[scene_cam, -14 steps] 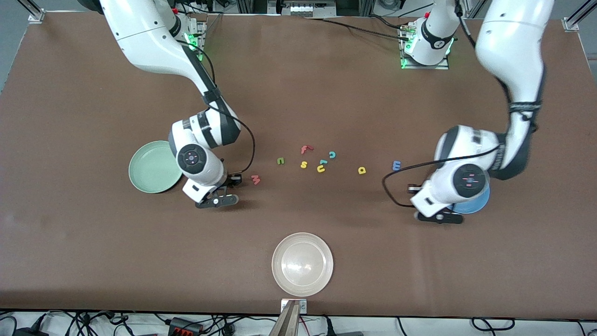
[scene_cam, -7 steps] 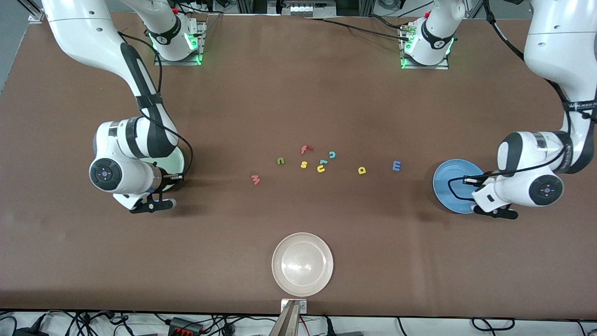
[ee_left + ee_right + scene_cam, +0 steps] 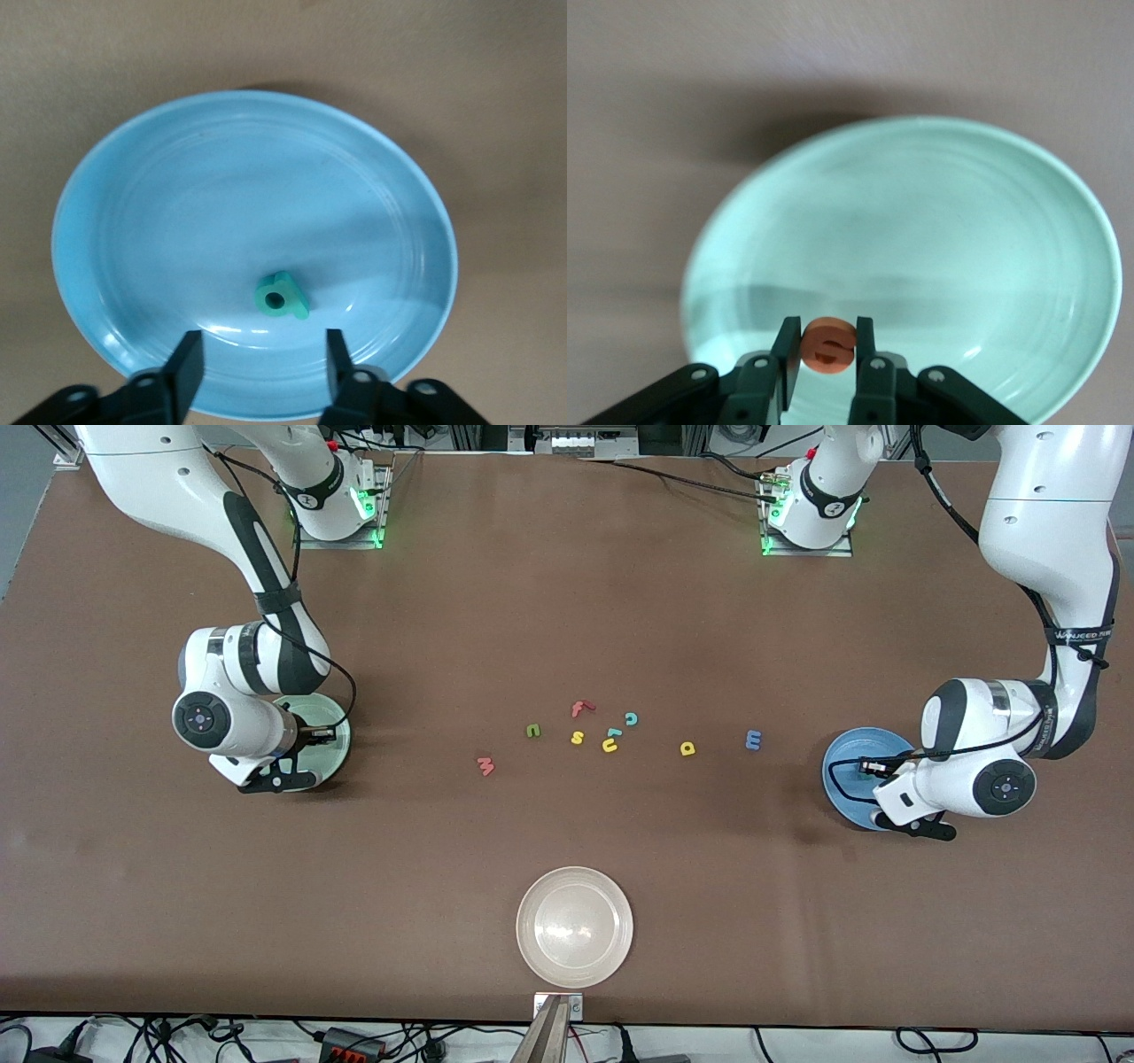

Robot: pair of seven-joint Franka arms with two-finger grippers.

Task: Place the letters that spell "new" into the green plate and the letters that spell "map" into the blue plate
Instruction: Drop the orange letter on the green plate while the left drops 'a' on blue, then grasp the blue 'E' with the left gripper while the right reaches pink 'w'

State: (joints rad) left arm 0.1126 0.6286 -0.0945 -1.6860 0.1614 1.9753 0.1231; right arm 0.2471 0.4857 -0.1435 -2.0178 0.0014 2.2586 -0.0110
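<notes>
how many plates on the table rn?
3. The green plate lies toward the right arm's end, under the right hand. The blue plate lies toward the left arm's end. The white-beige plate sits nearest the front camera, mid-table. None looks hidden.

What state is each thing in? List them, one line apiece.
left gripper: open, over the blue plate.
right gripper: shut on the orange "e", over the green plate.
teal "p": lying in the blue plate, released.
green plate: holds no letter yet.
"w", "n", "a", "m": loose on the table.
white-beige plate: empty.
</notes>
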